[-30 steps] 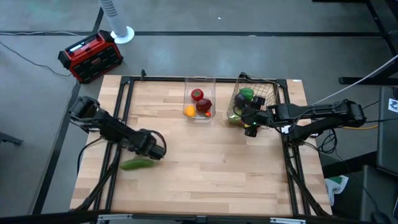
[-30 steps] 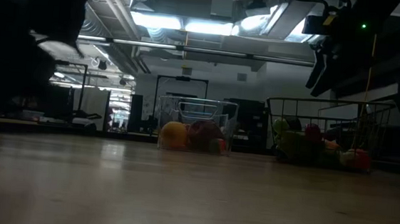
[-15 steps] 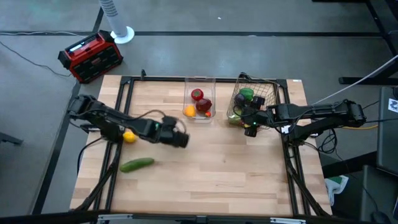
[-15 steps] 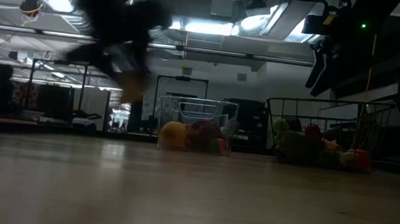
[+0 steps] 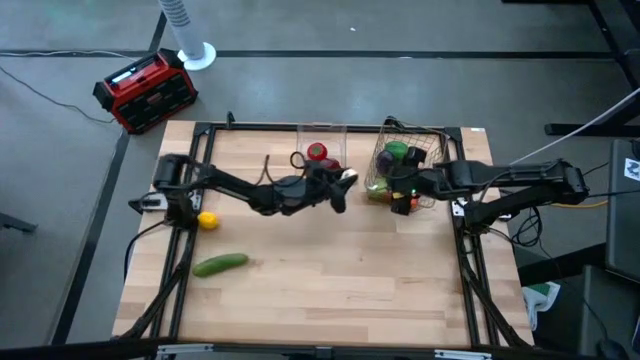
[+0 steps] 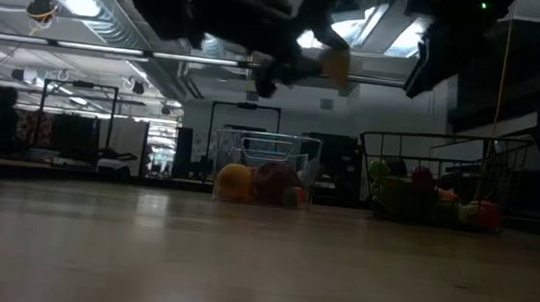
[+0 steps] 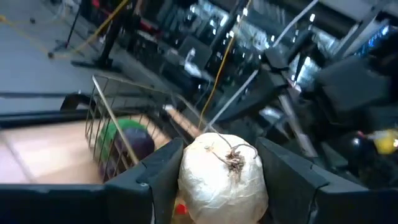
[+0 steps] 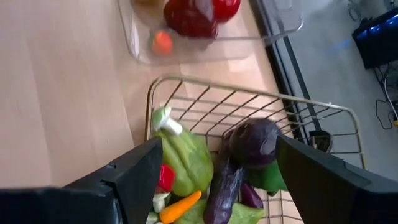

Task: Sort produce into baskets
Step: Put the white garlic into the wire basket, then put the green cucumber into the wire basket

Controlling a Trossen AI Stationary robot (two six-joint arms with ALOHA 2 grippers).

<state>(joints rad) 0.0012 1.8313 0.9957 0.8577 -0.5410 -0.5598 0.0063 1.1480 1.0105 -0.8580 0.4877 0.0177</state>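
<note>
My left gripper (image 5: 343,183) is shut on a white garlic bulb (image 7: 224,177), in the air between the clear plastic bin (image 5: 322,128) and the copper wire basket (image 5: 440,135). The bin holds a red tomato (image 5: 318,153), a dark red fruit, an orange fruit and a small orange-red piece. My right gripper (image 8: 217,180) is open and empty above the wire basket's near left part, over a green pepper (image 8: 183,158), an eggplant (image 8: 252,143) and a carrot (image 8: 180,208) lying in it. A lemon (image 5: 207,220) and a cucumber (image 5: 220,264) lie on the table at the left. My left gripper pinches the garlic bulb's two opposite sides (image 7: 186,180) between its two fingers (image 7: 158,168). The fingers come about level from the table's left. The bulb is lifted clear of the table, its dry root tuft (image 7: 233,155) facing the wrist camera; it also shows in the low view (image 6: 334,67).
A red-black box (image 5: 145,92) and a white fan base (image 5: 195,52) stand on the floor beyond the table's far left corner. The table's near half holds only the cucumber and lemon at the left. A black frame (image 5: 200,140) runs along the table's edges.
My left gripper has swung from the cucumber at the near left toward the table's right and far side, rising, and carries the garlic to the gap between the two baskets. The lemon and cucumber stay where they were. My right gripper has risen slightly over the wire basket.
</note>
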